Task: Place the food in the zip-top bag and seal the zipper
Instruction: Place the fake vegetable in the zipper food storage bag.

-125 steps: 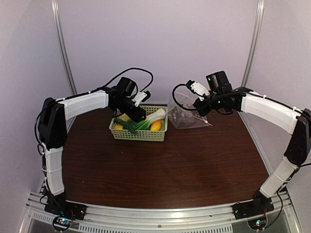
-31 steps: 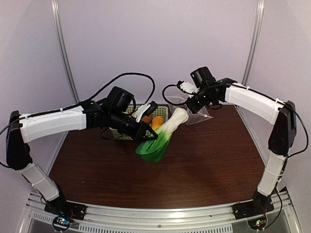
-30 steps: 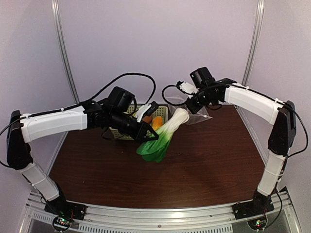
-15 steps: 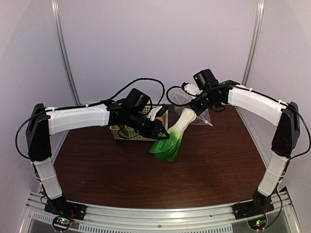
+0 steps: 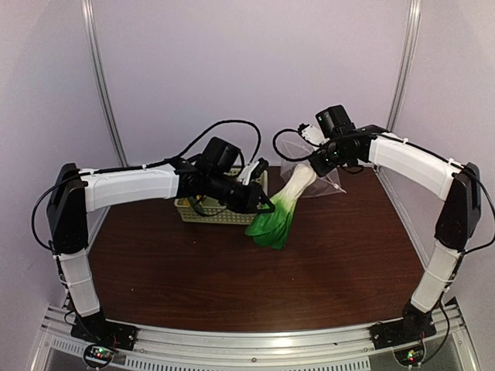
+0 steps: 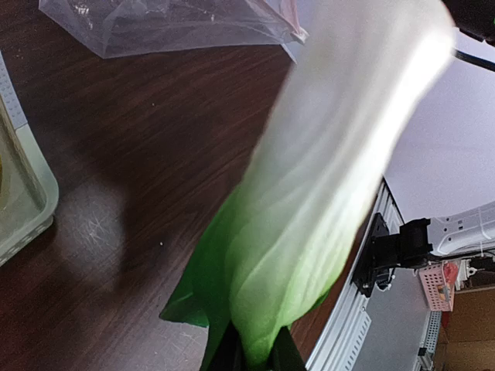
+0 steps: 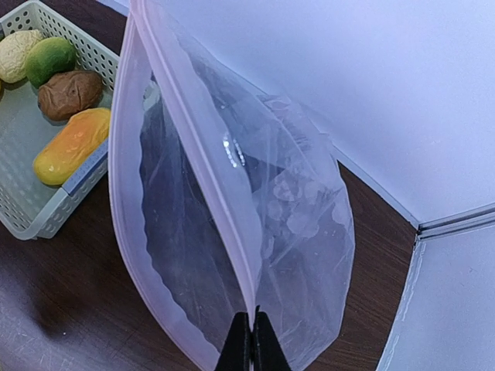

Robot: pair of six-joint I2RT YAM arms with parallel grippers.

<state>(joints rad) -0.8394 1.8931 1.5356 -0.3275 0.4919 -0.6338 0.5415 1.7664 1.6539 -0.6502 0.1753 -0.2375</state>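
On the dark brown wooden desk (image 5: 193, 270), left of centre in the overhead view, a pale green slatted plastic basket (image 5: 203, 210) sits partly hidden behind the white left arm. The left pincer (image 5: 261, 205) is clamped on the green leafy end of a toy leafy stalk with a white stem (image 5: 286, 202), which is tilted with its white tip towards the upper right. The left wrist view shows the same grip: the left pincer (image 6: 254, 357), at the bottom edge, is narrowed on the green leaves, the stalk (image 6: 325, 193) fills the middle of the frame, and a basket corner (image 6: 27, 193) shows at far left.

Right of centre in the overhead view, the stem tip ends just below the right pincer (image 5: 319, 160), which holds up a crinkly clear plastic zip-top bag (image 5: 329, 179). Whether the stem touches the plastic cannot be told.

In the right wrist view the basket (image 7: 39, 216) lies at upper left, holding a pale lumpy piece (image 7: 19, 54), a green round piece (image 7: 50, 60), a brown piece (image 7: 69, 93) and a yellow-orange piece (image 7: 73, 145). The bag (image 7: 302, 232) fills the centre. The right pincer (image 7: 251, 340), at the bottom edge, is pinched tight on the bag's pale zipper strip (image 7: 193, 147), and the mouth looks parted.
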